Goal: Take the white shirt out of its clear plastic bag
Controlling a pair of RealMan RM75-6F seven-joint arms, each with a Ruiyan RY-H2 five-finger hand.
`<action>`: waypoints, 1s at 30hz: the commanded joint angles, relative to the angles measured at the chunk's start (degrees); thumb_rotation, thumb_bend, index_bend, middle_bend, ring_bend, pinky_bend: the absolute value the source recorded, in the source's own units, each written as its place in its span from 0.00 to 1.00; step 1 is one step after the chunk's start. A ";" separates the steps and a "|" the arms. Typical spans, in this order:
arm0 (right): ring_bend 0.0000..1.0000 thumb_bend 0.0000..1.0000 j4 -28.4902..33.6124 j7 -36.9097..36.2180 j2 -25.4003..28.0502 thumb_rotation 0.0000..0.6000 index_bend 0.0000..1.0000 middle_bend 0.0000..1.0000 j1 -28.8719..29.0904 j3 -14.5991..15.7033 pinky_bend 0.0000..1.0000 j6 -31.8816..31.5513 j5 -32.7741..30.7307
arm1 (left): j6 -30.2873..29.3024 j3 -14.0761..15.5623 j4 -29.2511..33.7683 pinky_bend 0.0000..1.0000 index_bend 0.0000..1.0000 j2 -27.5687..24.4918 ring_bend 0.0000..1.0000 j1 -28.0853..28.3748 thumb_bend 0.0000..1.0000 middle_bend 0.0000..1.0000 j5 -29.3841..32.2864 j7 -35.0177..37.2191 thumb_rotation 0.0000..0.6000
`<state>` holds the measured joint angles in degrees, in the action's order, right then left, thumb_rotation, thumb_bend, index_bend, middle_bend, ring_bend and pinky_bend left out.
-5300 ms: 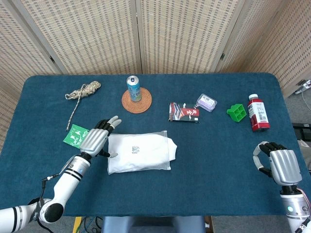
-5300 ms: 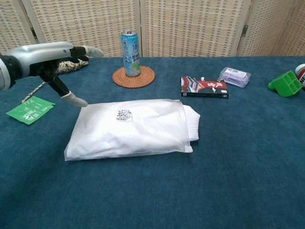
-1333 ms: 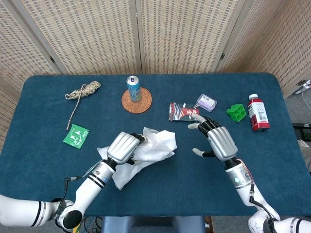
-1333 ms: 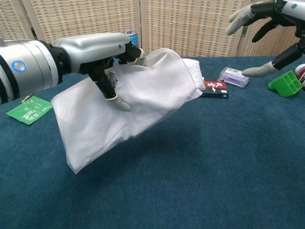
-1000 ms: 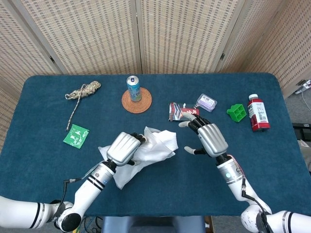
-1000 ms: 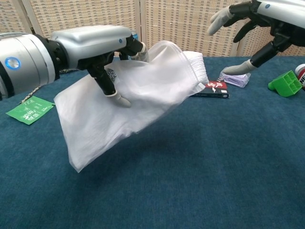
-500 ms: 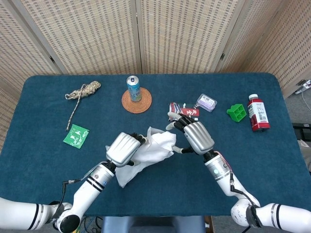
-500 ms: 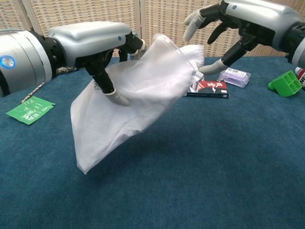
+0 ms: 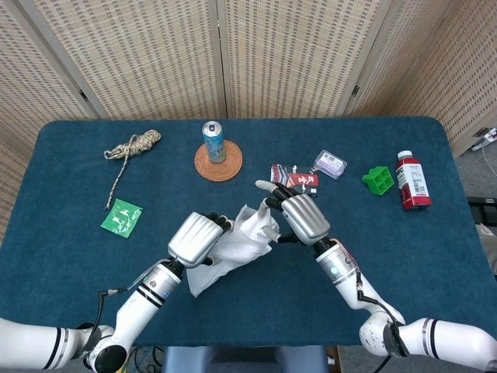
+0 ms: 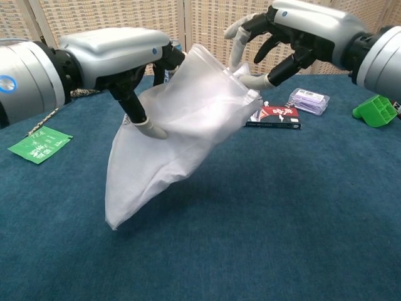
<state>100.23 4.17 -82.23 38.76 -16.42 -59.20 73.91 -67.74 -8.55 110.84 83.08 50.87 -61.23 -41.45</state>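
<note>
My left hand (image 9: 192,239) (image 10: 119,53) grips the clear plastic bag (image 9: 233,250) (image 10: 169,138) by its upper part and holds it off the blue table (image 9: 70,163). The bag hangs tilted, its shut corner pointing down to the left and its mouth up to the right. The white shirt fills the bag; its edge at the mouth is hard to make out. My right hand (image 9: 299,216) (image 10: 294,31) sits at the bag's mouth with thumb and forefinger closed in on the white cloth. Its thumb lies just under the mouth's edge and the other fingers arch above it. No firm hold shows.
A can (image 9: 213,140) stands on a round coaster at the back. A rope (image 9: 132,148) and a green packet (image 9: 121,217) (image 10: 39,143) lie left. A black-red box (image 10: 272,116), purple case (image 10: 308,100), green block (image 10: 376,108) and red bottle (image 9: 411,180) lie right.
My right hand has swept left across the table up to the bag's mouth. The left hand has lifted the bag off the table, and it now hangs steeper.
</note>
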 commanded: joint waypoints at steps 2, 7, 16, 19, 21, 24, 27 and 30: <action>0.13 0.39 -0.28 -0.63 -0.15 1.00 0.52 0.16 0.49 0.10 0.29 0.49 -0.45 | -0.22 0.03 -0.10 0.67 0.40 0.13 0.46 -0.12 0.00 0.46 -0.34 -0.37 1.00; 0.12 0.32 -0.33 -1.37 0.26 1.00 0.52 0.16 0.83 0.45 0.29 0.98 -0.68 | -0.45 0.18 -0.32 0.67 0.40 0.22 0.46 -0.35 0.00 0.46 -0.76 -0.95 1.00; 0.10 0.17 0.33 -0.19 1.26 1.00 0.48 0.15 1.26 1.25 0.28 1.53 -1.99 | -0.39 -0.06 -0.45 0.67 0.40 0.11 0.46 -0.73 0.00 0.46 -0.78 -0.99 1.00; 0.10 0.18 0.50 0.04 1.43 1.00 0.48 0.15 1.57 1.41 0.28 2.04 -2.62 | -0.28 -0.22 -0.47 0.67 0.40 0.10 0.46 -0.77 0.00 0.46 -0.75 -0.89 1.00; 0.10 0.22 0.63 0.14 1.52 1.00 0.48 0.15 1.76 1.47 0.28 2.39 -3.10 | -0.22 -0.31 -0.49 0.67 0.40 0.13 0.46 -0.80 0.00 0.46 -0.72 -0.82 1.00; 0.10 0.31 0.75 0.26 1.54 1.00 0.48 0.15 2.08 1.49 0.28 2.83 -3.93 | -0.15 -0.42 -0.58 0.67 0.40 0.13 0.46 -0.83 0.00 0.46 -0.75 -0.79 1.00; 0.10 0.42 0.65 0.60 1.37 1.00 0.52 0.16 2.30 1.51 0.28 2.79 -4.50 | -0.16 -0.48 -0.57 0.67 0.40 0.13 0.46 -0.92 0.00 0.46 -0.82 -0.74 1.00; 0.10 0.52 0.50 1.16 1.10 1.00 0.55 0.17 2.49 1.55 0.28 2.54 -4.91 | -0.13 -0.50 -0.56 0.67 0.40 0.08 0.46 -1.00 0.00 0.46 -0.94 -0.69 1.00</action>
<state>100.78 5.22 -81.06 41.20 -14.89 -56.60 69.08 -67.88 -9.04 110.29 83.16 49.87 -62.16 -42.14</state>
